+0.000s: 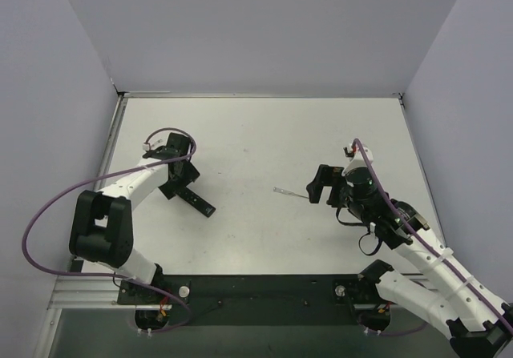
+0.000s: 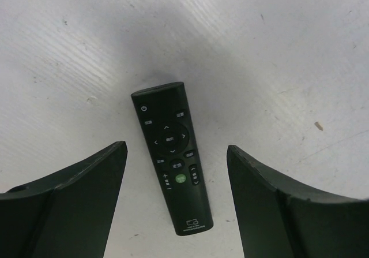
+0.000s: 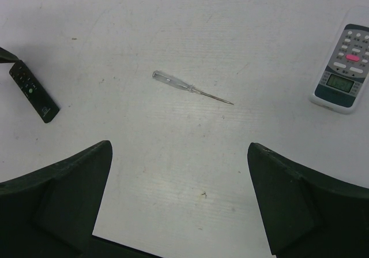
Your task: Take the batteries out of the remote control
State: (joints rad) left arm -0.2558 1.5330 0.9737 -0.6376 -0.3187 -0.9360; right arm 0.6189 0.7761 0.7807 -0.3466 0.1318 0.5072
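Observation:
The remote control (image 2: 171, 160) is a slim black bar lying flat on the table with its buttons up. It also shows in the top view (image 1: 200, 203) and at the far left of the right wrist view (image 3: 34, 93). My left gripper (image 2: 176, 148) is open just above it, one finger on each side of its lower half, not touching; in the top view it (image 1: 176, 188) is at the remote's far end. My right gripper (image 3: 179, 147) is open and empty over bare table, at centre right in the top view (image 1: 314, 188). No batteries are in view.
A thin pale translucent screwdriver (image 3: 190, 88) lies just ahead of my right gripper, also in the top view (image 1: 290, 192). A whitish remote with a small screen (image 3: 343, 70) lies at the right edge of the right wrist view. Grey walls enclose the table.

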